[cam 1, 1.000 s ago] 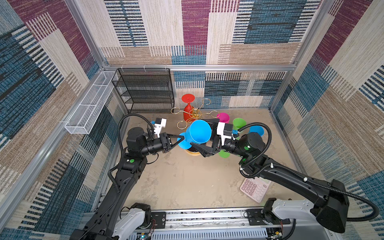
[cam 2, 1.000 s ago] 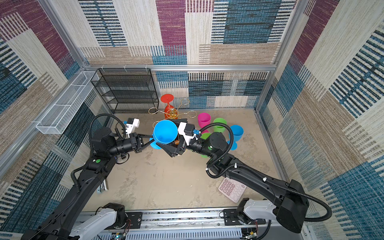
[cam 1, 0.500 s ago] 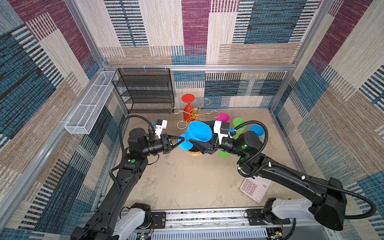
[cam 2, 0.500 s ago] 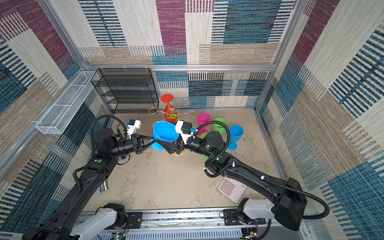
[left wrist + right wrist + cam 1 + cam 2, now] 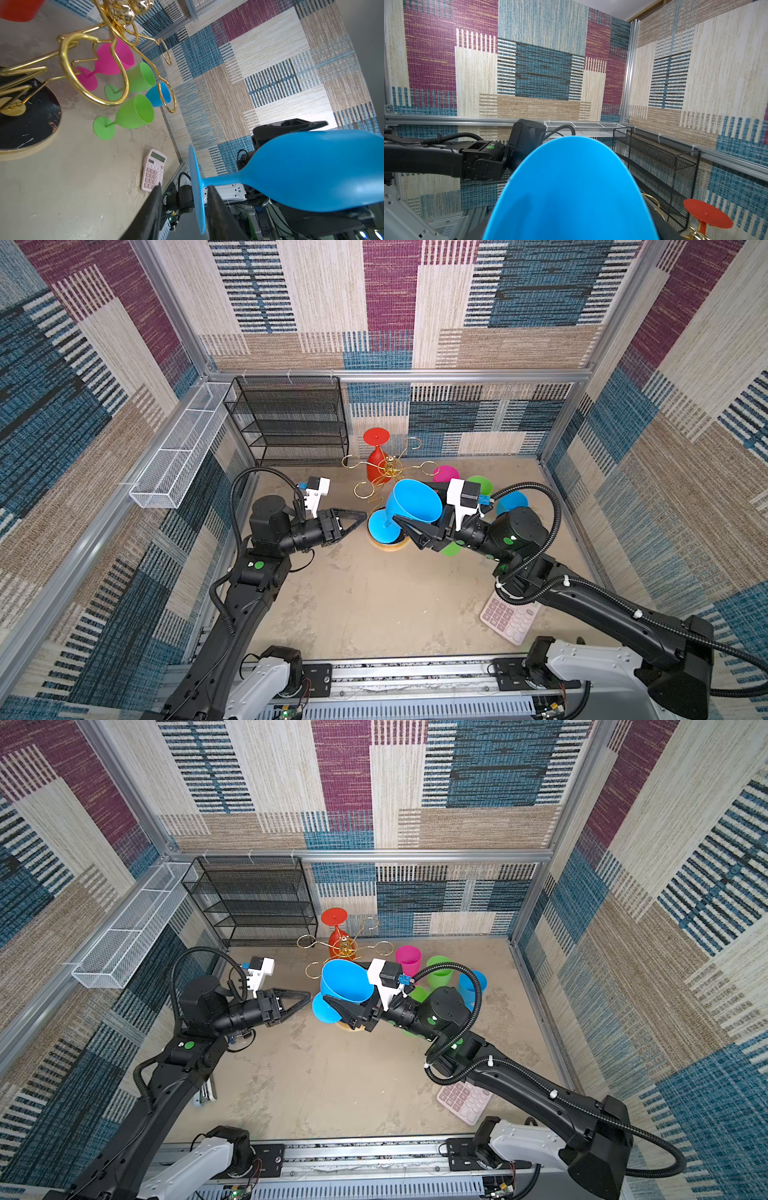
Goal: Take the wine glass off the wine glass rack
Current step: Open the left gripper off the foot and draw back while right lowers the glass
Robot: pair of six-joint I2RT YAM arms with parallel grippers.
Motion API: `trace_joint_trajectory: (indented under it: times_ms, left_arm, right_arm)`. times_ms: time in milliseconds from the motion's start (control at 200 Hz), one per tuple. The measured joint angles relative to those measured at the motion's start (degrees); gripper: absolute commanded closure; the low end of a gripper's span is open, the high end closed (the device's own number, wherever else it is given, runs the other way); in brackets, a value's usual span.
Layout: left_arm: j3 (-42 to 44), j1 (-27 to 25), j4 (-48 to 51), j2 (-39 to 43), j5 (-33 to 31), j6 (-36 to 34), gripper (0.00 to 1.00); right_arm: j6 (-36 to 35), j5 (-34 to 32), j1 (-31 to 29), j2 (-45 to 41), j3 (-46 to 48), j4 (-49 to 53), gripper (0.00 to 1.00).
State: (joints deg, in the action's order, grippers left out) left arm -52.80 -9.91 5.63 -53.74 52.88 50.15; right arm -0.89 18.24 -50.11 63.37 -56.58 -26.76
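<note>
We see left end effector [image 5: 184,187] with jaws parted either side of blue wine glass [image 5: 415,506] foot, no grip. We judge foot freed for handover. Glass is off wine glass rack [image 5: 386,466], tilted in air near rack base, above counter [image 5: 374,605] middle toward far edge. Then right end effector [image 5: 405,516] clamps bowl, bearing weight alone.

left gripper [image 5: 184,187] fingers [image 5: 217,209] apart, flanking foot of blue glass [image 5: 311,172] | glass sideways, clear of table [image 5: 72,176] | rack [image 5: 68,52] on black base [image 5: 31,128] | pink glass [image 5: 113,58], two green glasses [image 5: 135,112] upright beyond rack | calculator [image 5: 154,170] flat near wall
</note>
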Motion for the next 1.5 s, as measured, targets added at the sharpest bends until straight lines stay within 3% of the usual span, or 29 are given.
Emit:
trace_joint_trajectory:
  times_ms: [175,371,506,616,1017,1497]
  left_arm:
    - [-5.55,1.29,9.64,4.76,-8.61,-9.99,0.45]
    - [-5.64,1.42,13.46,12.87,-24.28,-20.46,0.31]
    - [-4.09,1.53,13.22,15.43,-32.92,-24.0,0.2]
    - [-2.86,1.53,13.14,15.78,-37.7,-25.51,0.18]
    - [-0.26,1.53,9.44,17.62,-46.51,-30.32,0.13]
    - [-0.17,1.55,6.97,15.89,-49.51,-31.67,0.12]
  right_arm:
    - [0.87,-2.51,-0.02,-4.85,3.06,5.35,0.24]
    - [3.15,-6.69,-0.02,-10.6,11.34,10.23,0.24]
    - [4.87,-10.38,0.0,-12.68,17.16,11.39,0.24]
    - [6.25,-13.18,0.0,-12.55,20.94,10.99,0.24]
    - [8.22,-21.4,0.09,-3.89,28.57,1.01,0.23]
    - [8.31,-28.55,0.09,6.47,34.07,-14.78,0.18]
